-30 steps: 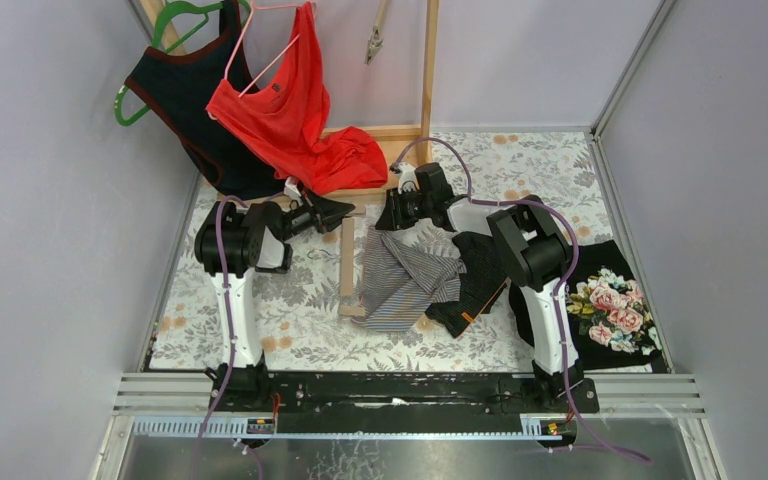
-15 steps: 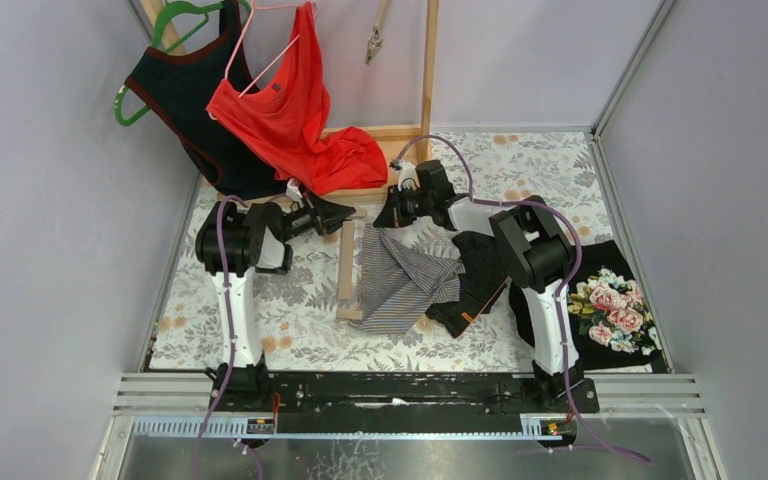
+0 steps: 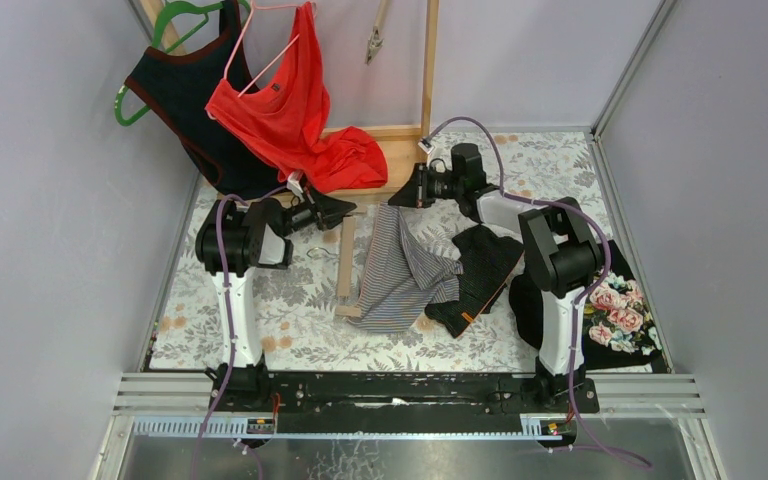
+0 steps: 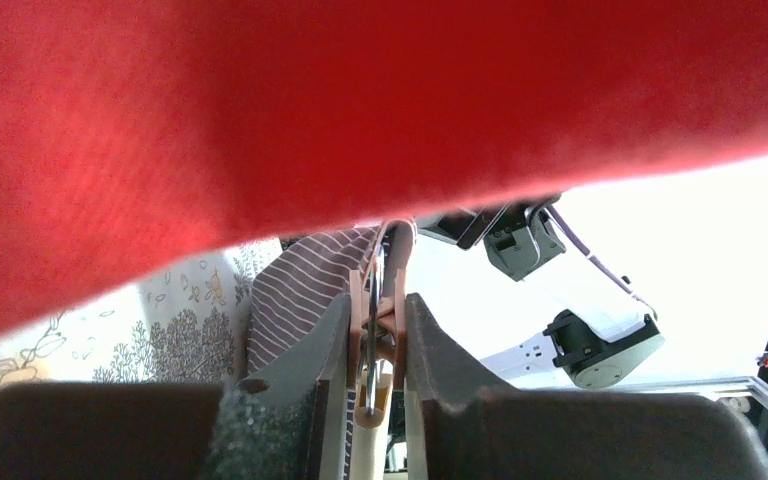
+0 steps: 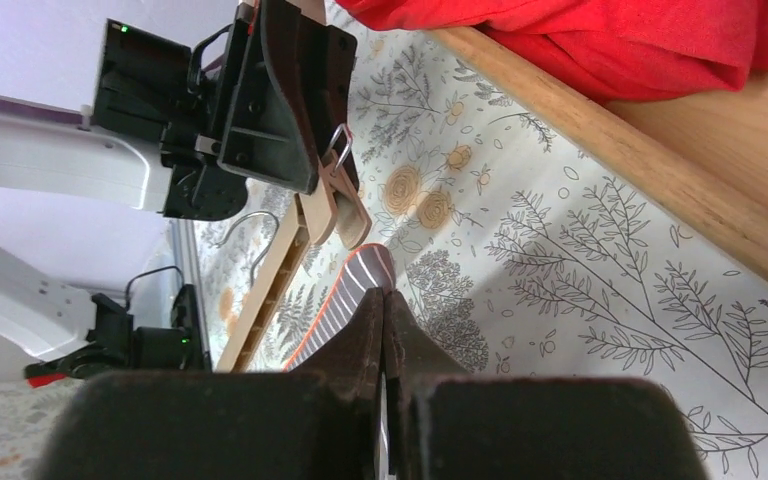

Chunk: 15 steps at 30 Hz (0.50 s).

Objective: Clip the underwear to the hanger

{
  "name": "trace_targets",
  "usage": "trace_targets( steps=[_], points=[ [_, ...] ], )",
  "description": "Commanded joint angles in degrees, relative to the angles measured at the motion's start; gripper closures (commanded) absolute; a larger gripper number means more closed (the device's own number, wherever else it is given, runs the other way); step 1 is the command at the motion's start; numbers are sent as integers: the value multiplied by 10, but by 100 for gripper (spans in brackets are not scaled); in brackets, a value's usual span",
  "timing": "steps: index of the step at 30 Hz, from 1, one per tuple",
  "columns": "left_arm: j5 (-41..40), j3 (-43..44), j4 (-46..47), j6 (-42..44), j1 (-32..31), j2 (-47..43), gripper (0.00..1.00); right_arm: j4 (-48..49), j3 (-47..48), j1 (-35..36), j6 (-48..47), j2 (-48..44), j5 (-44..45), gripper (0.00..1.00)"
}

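The striped underwear (image 3: 400, 270), judged soft and limp, is pinched at its far edge by the closed right gripper (image 5: 383, 305); the hanger's clip (image 5: 335, 195) is squeezed by the left gripper (image 4: 376, 325).

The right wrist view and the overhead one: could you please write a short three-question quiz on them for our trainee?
1. True or false: the right gripper is shut on the striped underwear.
2. What does the left gripper pinch? A) the hanger's clip B) a sock C) nothing
3. Fill in: the top spilling onto the wooden ledge is ___ in colour.
Key: 1 true; 2 A; 3 red.
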Motion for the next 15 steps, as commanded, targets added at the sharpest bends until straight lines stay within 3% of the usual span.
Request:
trace_targets(
  steps=[1,15],
  points=[
    [13,21,44,10,2,2,100,60,-2,-5,48,-22,-62,100],
    [12,37,44,25,0,-9,100,200,19,-11,208,36,-146,100]
  ],
)
